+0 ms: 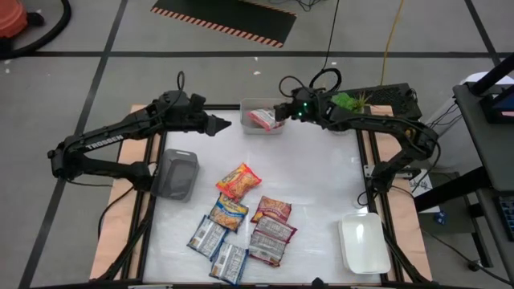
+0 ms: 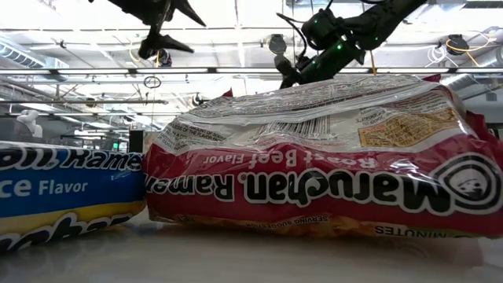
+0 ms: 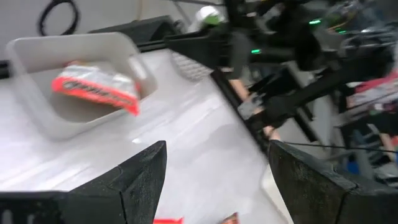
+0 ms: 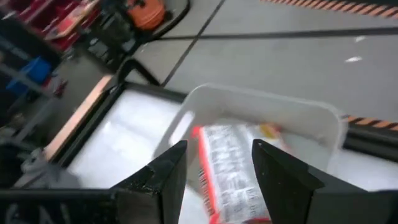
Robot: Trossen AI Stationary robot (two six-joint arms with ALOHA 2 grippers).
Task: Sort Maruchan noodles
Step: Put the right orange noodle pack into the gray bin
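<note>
You are at the end of one placement, as I read it: an orange-red packet [image 1: 260, 119] lies inside the clear tray [image 1: 246, 105] at the far edge of the desk [image 1: 321, 177], and your right gripper [image 1: 279, 111] hangs just over that tray's right end with its jaws parted and nothing between them. In the right wrist view the packet [image 4: 233, 168] shows between and beyond the dark fingers [image 4: 163, 177], free of them. Your left gripper [image 1: 225, 123] hovers just left of the tray, jaws spread wide and empty. The rest of the noodles sit in a loose cluster near the desk's front: a crumpled orange-red packet [image 1: 238, 180], three maroon packets [image 1: 272, 209], and blue-silver ones [image 1: 208, 236] beside them. A grey tray [image 1: 177, 174] at the left and a white tray [image 1: 365, 244] at the front right appear to hold nothing yet. Your next move is probably to reach down into the clear tray, to the packet there. The packet in the clear tray lies with its long axis slanted across the tray, roughly left to right; I cannot tell which way its print faces.
</note>
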